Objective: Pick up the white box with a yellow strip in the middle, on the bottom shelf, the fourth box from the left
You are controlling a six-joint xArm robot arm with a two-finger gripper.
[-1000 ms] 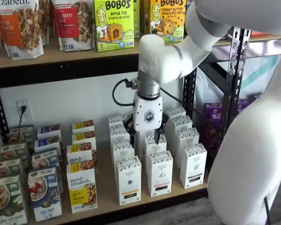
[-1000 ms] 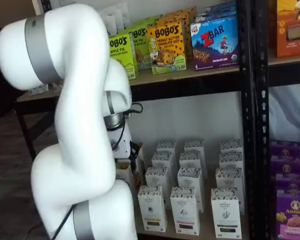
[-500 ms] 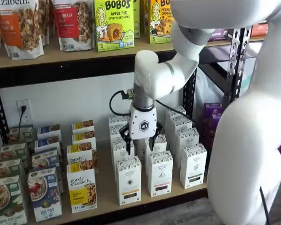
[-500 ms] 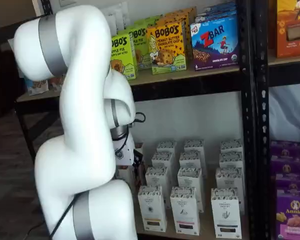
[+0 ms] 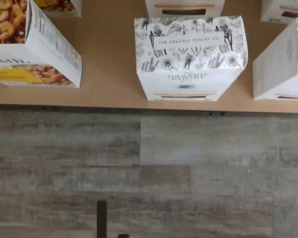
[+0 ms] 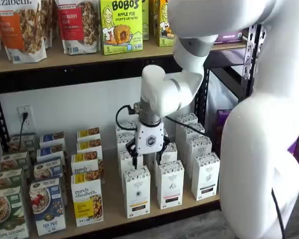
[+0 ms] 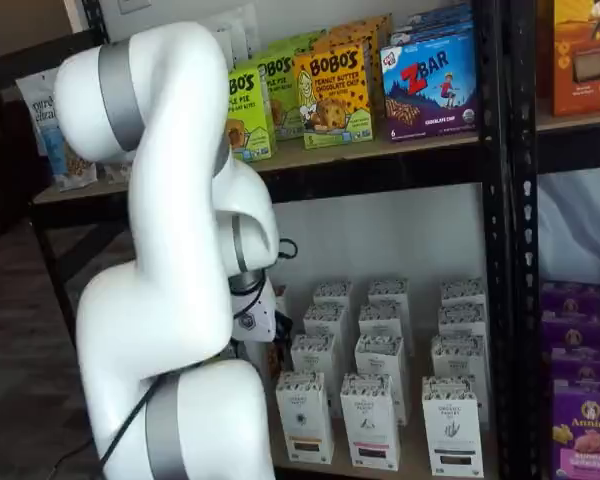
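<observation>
in front and higher, gripper (image 6: 147,160) spread wide — empty, white box (image 6: 136,191) further in and lower

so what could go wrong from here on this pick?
The gripper hangs open in front of and higher than the white box, with near-identical cartons packed behind and beside it; a small offset could grab or topple a neighbour. The box stands at the bottom shelf front edge, so a nudge might tip it off.

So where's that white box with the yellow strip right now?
In a shelf view, the white box stands at the front edge of the bottom shelf, between a purely elizabeth box and another white carton, behind and lower than the open gripper.
</observation>
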